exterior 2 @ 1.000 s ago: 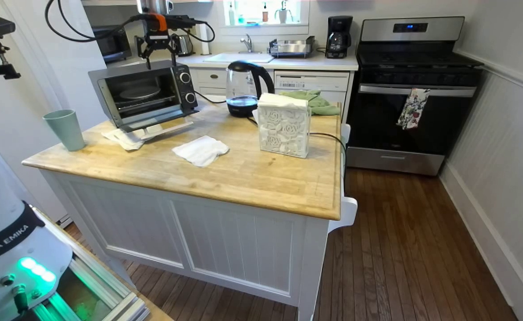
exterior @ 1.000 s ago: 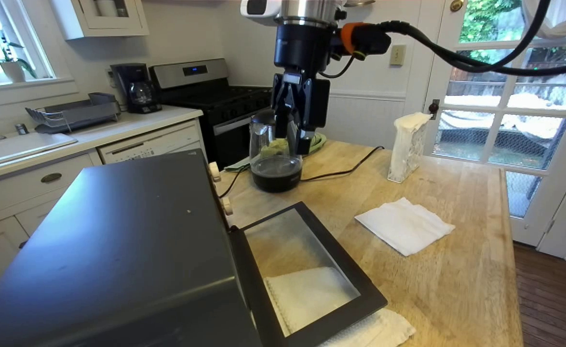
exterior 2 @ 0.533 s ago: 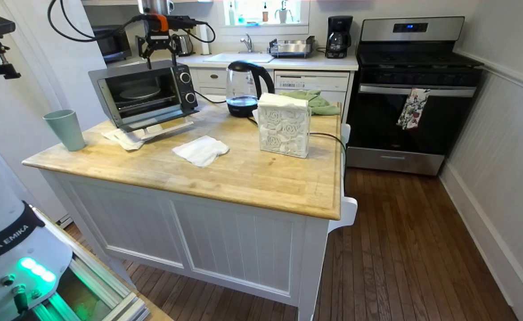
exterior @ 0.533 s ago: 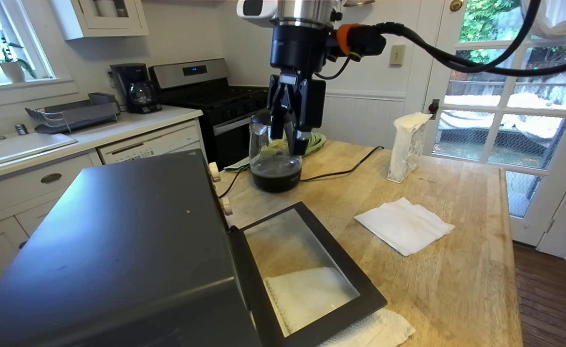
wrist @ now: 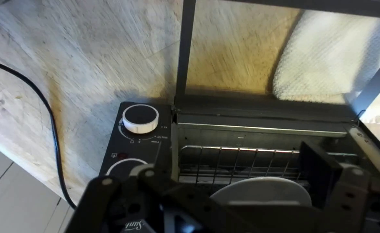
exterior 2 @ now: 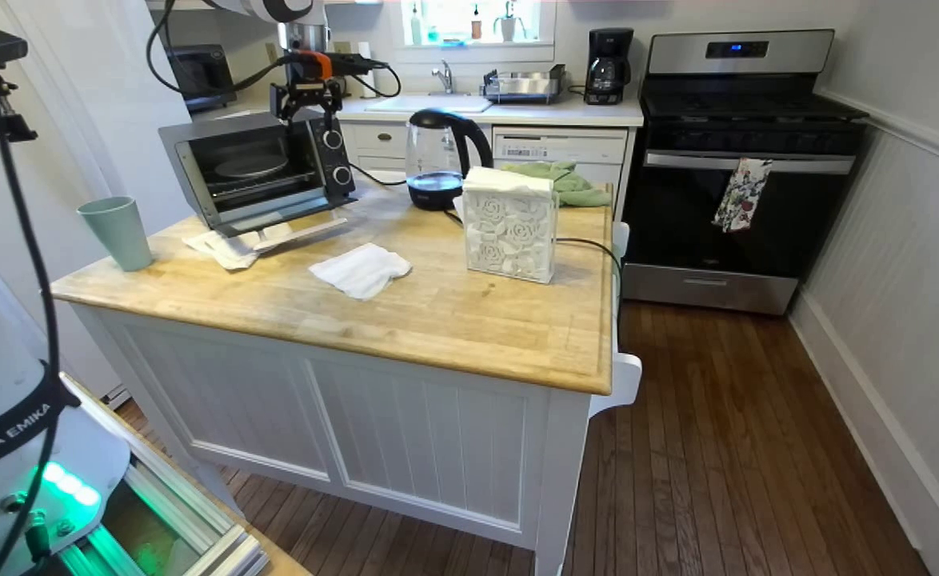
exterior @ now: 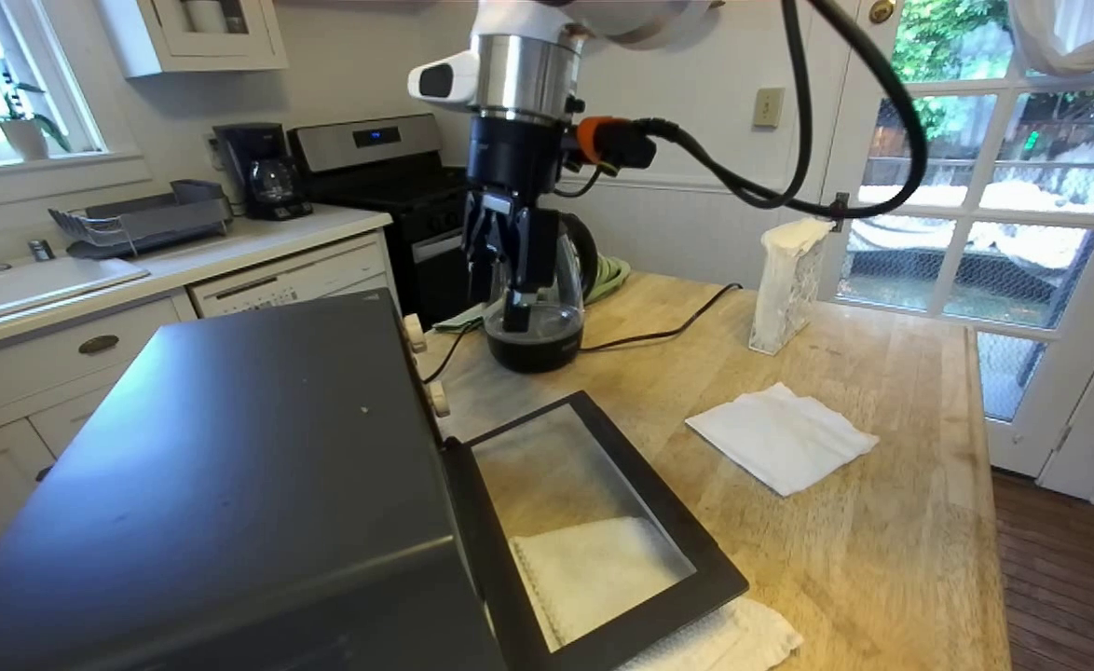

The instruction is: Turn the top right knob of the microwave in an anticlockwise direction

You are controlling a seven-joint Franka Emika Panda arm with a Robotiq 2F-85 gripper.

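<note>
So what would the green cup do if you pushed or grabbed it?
The green cup might tip if pushed up high: its base is narrower than its rim. Its round sides could make it roll once down. Its smooth-looking surface may be slippery.

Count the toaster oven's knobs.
2 on the toaster oven: in an exterior view, the upper knob on the right of its front, the lower knob beneath it. The gripper partly hides the upper one in the wrist view.

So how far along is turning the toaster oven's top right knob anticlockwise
Done: the tool is in front of the toaster oven, partly covering the top knob in the wrist view. In hand: apparently the grasp, not yet made, as the tool is open. Left: probably the anticlockwise turn, with nothing gripping the knob.
</note>
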